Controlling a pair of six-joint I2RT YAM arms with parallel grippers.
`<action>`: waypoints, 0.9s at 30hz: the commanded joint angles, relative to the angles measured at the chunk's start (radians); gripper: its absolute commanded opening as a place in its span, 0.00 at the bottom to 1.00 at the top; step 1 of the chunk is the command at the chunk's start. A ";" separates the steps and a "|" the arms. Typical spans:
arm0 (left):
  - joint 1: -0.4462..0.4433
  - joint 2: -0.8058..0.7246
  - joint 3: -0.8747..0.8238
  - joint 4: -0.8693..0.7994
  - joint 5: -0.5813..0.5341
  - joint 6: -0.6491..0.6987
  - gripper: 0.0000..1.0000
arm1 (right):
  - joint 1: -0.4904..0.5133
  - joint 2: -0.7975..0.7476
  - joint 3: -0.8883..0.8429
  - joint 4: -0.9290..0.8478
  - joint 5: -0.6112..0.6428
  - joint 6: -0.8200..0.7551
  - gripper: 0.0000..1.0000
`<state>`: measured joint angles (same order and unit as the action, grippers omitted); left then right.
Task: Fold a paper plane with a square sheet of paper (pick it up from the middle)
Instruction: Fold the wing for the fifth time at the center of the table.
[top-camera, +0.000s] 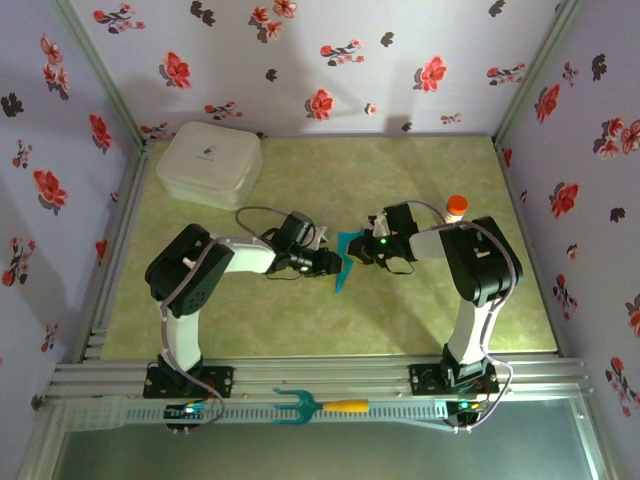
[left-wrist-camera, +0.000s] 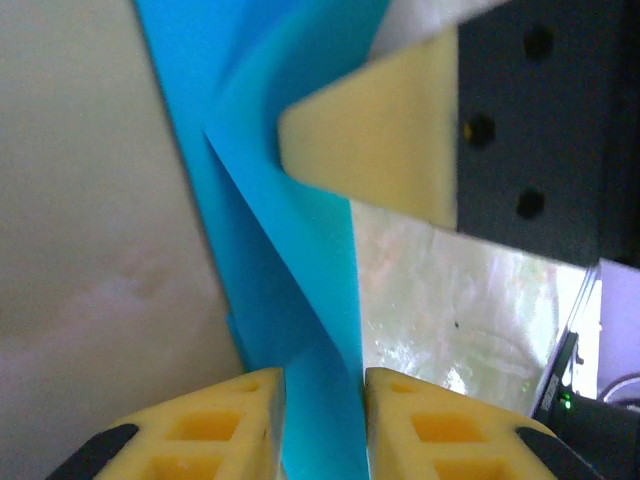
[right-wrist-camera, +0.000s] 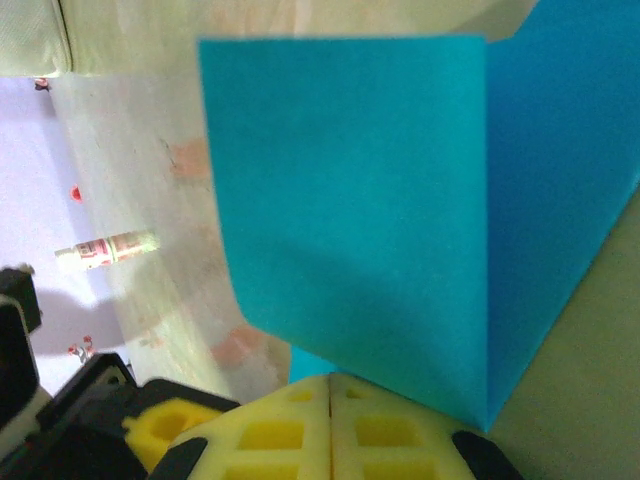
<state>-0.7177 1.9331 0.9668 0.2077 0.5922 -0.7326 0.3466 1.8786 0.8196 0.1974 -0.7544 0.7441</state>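
Our left pincer (left-wrist-camera: 322, 390) is partly open around the folded square sheet of paper (left-wrist-camera: 290, 300) and our right pincer (right-wrist-camera: 330, 390) is shut on it, holding it between the arms over the middle of the table (top-camera: 300, 330). If the right one tugs sideways, we fear the thin sheet tears or slips.
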 joint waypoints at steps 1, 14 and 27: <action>0.019 0.040 0.042 -0.011 -0.008 -0.014 0.28 | -0.007 0.030 -0.028 -0.020 0.060 0.014 0.08; 0.017 0.086 0.086 0.005 0.051 -0.040 0.31 | -0.008 0.027 -0.031 -0.014 0.062 0.020 0.09; 0.020 0.099 0.071 -0.082 -0.011 -0.024 0.00 | -0.020 -0.099 -0.019 -0.088 0.086 -0.011 0.17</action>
<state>-0.6998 2.0117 1.0401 0.1886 0.6315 -0.7765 0.3439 1.8446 0.8097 0.1886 -0.7296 0.7647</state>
